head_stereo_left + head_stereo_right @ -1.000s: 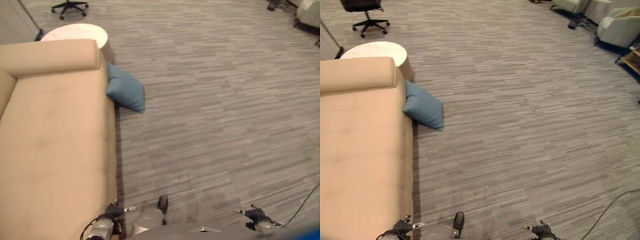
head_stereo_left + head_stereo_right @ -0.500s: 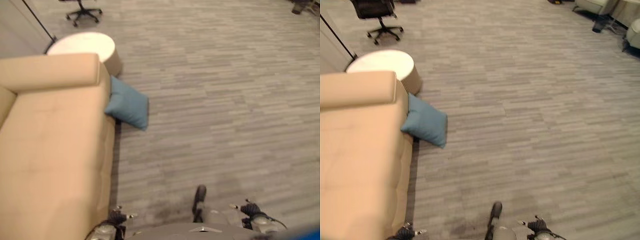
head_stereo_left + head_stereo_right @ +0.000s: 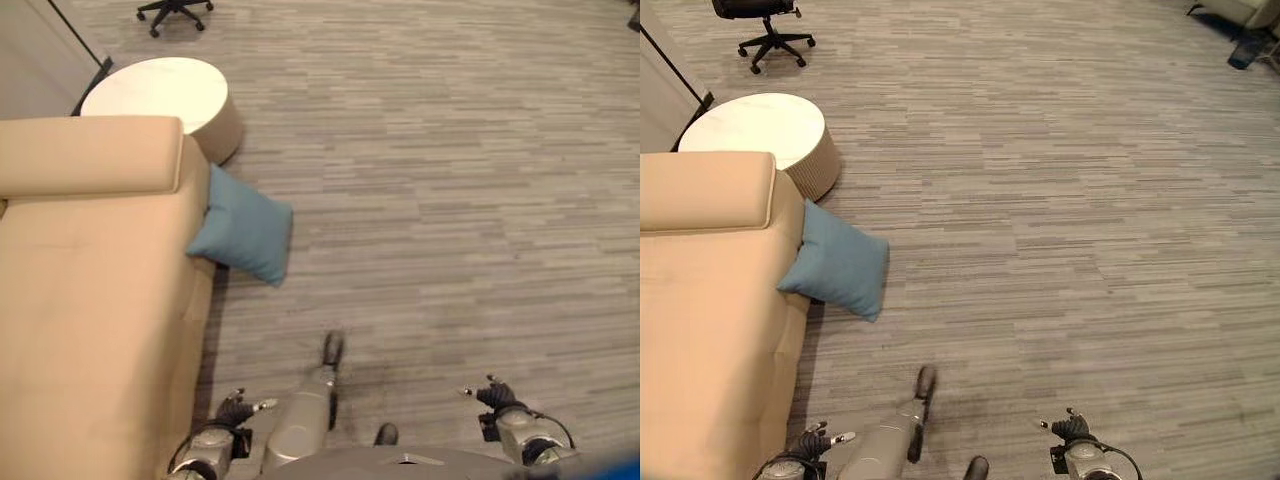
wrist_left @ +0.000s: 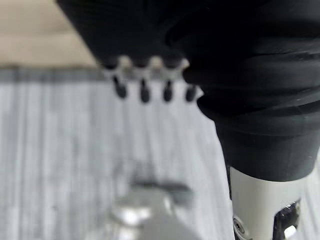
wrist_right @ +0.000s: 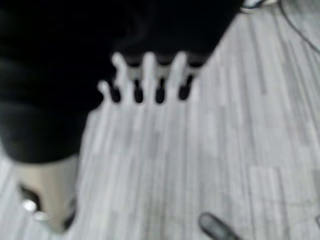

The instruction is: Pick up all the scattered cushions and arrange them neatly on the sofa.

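Blue cushion lies on the floor, propped against the beige sofa end, nearer in view than a second ago; approach judged under way. Left hand and right hand hang empty, fingers relaxed, nothing grasped

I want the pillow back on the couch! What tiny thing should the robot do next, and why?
Probably step closer to the blue cushion. It lies on the carpet, leaning against the end of the beige sofa, while the left hand and right hand hang low, empty and well short of it.
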You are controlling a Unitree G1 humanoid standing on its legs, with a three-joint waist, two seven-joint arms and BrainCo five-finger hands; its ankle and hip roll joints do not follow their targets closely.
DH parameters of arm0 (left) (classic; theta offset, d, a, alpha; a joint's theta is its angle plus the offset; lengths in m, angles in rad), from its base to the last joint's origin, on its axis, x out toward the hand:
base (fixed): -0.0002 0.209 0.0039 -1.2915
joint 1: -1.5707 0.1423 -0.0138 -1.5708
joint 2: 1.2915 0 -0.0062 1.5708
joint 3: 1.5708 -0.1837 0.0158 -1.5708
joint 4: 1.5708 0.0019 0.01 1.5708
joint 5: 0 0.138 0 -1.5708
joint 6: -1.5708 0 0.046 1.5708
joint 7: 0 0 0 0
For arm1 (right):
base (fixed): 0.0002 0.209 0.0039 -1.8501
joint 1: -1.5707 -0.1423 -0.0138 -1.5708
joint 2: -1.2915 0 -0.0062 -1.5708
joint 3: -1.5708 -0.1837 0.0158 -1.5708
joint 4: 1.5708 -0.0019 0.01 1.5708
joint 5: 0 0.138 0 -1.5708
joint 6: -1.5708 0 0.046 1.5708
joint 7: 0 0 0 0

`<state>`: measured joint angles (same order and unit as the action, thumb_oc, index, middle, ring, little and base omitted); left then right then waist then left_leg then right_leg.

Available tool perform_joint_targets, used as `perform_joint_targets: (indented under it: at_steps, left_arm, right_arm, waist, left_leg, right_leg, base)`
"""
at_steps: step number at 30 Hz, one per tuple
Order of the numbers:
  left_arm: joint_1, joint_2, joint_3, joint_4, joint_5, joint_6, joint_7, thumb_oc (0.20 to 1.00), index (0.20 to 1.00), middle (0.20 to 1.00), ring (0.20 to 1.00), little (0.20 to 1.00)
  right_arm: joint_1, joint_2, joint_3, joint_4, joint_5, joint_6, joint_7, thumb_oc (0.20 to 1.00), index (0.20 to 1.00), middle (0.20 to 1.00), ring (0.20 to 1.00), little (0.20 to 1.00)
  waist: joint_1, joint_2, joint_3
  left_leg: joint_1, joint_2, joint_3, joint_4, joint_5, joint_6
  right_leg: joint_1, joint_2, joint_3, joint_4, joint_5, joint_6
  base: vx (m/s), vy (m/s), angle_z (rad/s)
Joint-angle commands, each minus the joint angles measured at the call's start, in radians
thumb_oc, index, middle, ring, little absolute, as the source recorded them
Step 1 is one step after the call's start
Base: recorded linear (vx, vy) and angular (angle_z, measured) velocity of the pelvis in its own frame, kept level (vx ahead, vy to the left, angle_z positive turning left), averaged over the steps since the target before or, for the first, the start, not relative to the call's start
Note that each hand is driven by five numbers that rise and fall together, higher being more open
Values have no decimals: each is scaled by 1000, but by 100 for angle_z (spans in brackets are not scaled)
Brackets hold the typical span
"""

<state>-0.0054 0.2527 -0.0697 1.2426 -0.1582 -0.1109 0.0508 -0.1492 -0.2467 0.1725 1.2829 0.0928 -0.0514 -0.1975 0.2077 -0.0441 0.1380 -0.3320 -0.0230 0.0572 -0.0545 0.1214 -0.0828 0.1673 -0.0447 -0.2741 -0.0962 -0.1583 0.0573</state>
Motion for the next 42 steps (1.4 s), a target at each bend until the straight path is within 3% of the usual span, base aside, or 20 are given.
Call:
perform_joint_targets:
  at_steps: [1,2,3,5,6,10,11,12,13,16,18,19,23,24,25,26,31,36,40,42]
  left_arm:
    - [-10,28,5,12,-13,-9,9,1000,1000,1000,1000,1000]
    - [-3,33,11,16,-12,-7,8,1000,1000,1000,1000,1000]
    - [5,45,20,26,1,0,3,1000,1000,1000,1000,1000]
    - [3,50,21,25,3,4,0,1000,1000,1000,1000,1000]
    - [-7,60,16,15,2,5,3,1000,1000,1000,1000,1000]
    - [-17,68,6,3,-10,2,11,1000,1000,1000,1000,1000]
    - [-17,67,4,1,-14,-1,12,1000,1000,1000,1000,1000]
    - [-28,59,-7,-7,-17,-7,12,1000,1000,1000,1000,1000]
    - [-46,48,-23,-4,-15,-13,15,1000,1000,1000,1000,1000]
    - [-72,23,-43,12,-13,-20,23,1000,1000,1000,1000,1000]
    - [-61,1,-51,39,-6,-22,27,1000,1000,1000,1000,1000]
    - [-59,-2,-46,37,-11,-21,24,1000,1000,1000,1000,1000]
    - [-68,-8,-46,35,-23,-23,24,1000,1000,1000,1000,1000]
    - [-74,-10,-48,30,-31,-23,24,1000,1000,1000,1000,1000]
    - [-79,-7,-53,29,-26,-23,26,1000,1000,1000,1000,1000]
    - [-78,-6,-54,26,-28,-21,23,1000,1000,1000,1000,1000]
    - [-57,2,-42,26,-3,-12,6,1000,1000,1000,1000,1000]
    - [-30,9,-17,33,-14,-7,-4,1000,1000,1000,1000,1000]
    - [-23,29,-2,39,-6,-2,-12,1000,1000,1000,1000,1000]
    - [-29,42,-9,27,-10,-6,-12,1000,1000,1000,1000,1000]
  right_arm:
    - [22,-32,8,-53,-8,-24,-1,1000,1000,1000,1000,1000]
    - [27,-27,12,-52,-13,-24,1,1000,1000,1000,1000,1000]
    - [33,-18,5,-50,-18,-27,10,1000,1000,1000,1000,1000]
    - [33,-15,3,-51,-23,-24,14,1000,1000,1000,1000,1000]
    - [24,-12,5,-58,-26,-23,20,1000,1000,1000,1000,1000]
    - [13,-8,3,-74,-27,-23,20,1000,1000,1000,1000,1000]
    - [13,-9,4,-74,-27,-24,20,1000,1000,1000,1000,1000]
    - [11,-15,10,-80,-29,-25,23,1000,1000,1000,1000,1000]
    - [5,-24,11,-84,-20,-25,18,1000,1000,1000,1000,1000]
    - [3,-36,9,-80,-16,-22,12,1000,1000,1000,1000,1000]
    - [21,-50,10,-73,-26,-23,11,1000,1000,1000,1000,1000]
    - [22,-55,7,-73,-25,-23,12,1000,1000,1000,1000,1000]
    - [6,-64,13,-73,-6,-33,5,1000,1000,1000,1000,1000]
    - [-4,-70,11,-74,3,-34,4,1000,1000,1000,1000,1000]
    - [-6,-75,8,-71,12,-37,4,1000,1000,1000,1000,1000]
    - [-1,-75,4,-71,19,-36,6,1000,1000,1000,1000,1000]
    - [22,-74,-25,-62,28,-40,13,1000,1000,1000,1000,1000]
    - [28,-57,-20,-62,13,-39,18,1000,1000,1000,1000,1000]
    - [17,-47,-14,-69,-4,-40,28,1000,1000,1000,1000,1000]
    - [9,-43,-9,-86,-7,-43,36,1000,1000,1000,1000,1000]
  waist:
    - [45,-45,-32]
    - [53,-57,-37]
    - [59,-78,-42]
    - [53,-79,-43]
    - [31,-69,-31]
    - [6,-31,-21]
    - [7,-27,-23]
    - [-3,-22,-21]
    - [-21,-20,-22]
    - [-62,-5,-23]
    - [-71,-24,-30]
    - [-66,-22,-30]
    - [-59,-32,-14]
    - [-56,-38,-6]
    - [-52,-47,-1]
    - [-54,-53,-6]
    - [-70,-56,-49]
    - [-47,-63,-63]
    - [-31,-67,-67]
    - [-61,-45,-50]
  left_leg:
    - [6,-25,14,107,-3,66]
    - [8,-33,1,124,-10,74]
    - [46,-40,-11,131,-41,87]
    - [65,-37,-17,132,-57,96]
    - [109,-38,-47,135,-85,117]
    - [184,-20,-87,107,-114,137]
    - [198,-19,-99,99,-119,138]
    - [235,-28,-140,86,-139,132]
    - [271,-39,-193,67,-156,122]
    - [337,-53,-319,44,-182,104]
    - [345,-59,-427,98,-231,78]
    - [340,-49,-430,125,-241,61]
    - [238,-34,-365,261,-197,21]
    - [190,-29,-308,312,-185,18]
    - [134,1,-179,347,-200,29]
    - [113,17,-106,336,-208,38]
    - [128,28,143,212,-202,54]
    - [179,0,94,159,-212,70]
    - [233,-16,56,109,-219,91]
    - [275,-14,-11,76,-194,111]
  right_leg:
    - [-46,61,7,33,77,58]
    - [-53,53,13,72,76,60]
    - [-58,30,-2,174,76,92]
    - [-88,11,-7,265,105,110]
    - [-185,-13,2,461,201,144]
    - [-291,-54,-32,586,228,139]
    - [-304,-71,-46,553,222,130]
    - [-310,-87,-46,417,178,107]
    - [-348,-73,38,259,185,103]
    - [-416,-50,203,143,240,123]
    - [-362,-76,158,119,251,117]
    - [-343,-73,139,111,242,116]
    - [-289,-89,55,88,224,101]
    - [-267,-93,33,81,215,95]
    - [-218,-94,-24,64,190,83]
    - [-198,-94,-62,57,177,81]
    - [-138,-63,-168,35,130,87]
    - [-117,-62,-204,84,112,88]
    - [-147,-103,-217,262,113,112]
    - [-248,-110,-131,433,168,111]
  base:
    - [196,72,-27]
    - [334,143,-36]
    - [334,143,-32]
    - [266,160,-19]
    - [330,222,-3]
    - [265,114,56]
    - [351,-21,32]
    - [626,-72,30]
    - [668,-96,55]
    - [497,-76,168]
    - [520,-253,237]
    - [367,-274,233]
    - [104,-123,134]
    - [72,-129,84]
    - [112,-189,91]
    - [148,-207,94]
    - [190,-60,126]
    - [169,69,14]
    - [141,131,36]
    - [108,124,50]
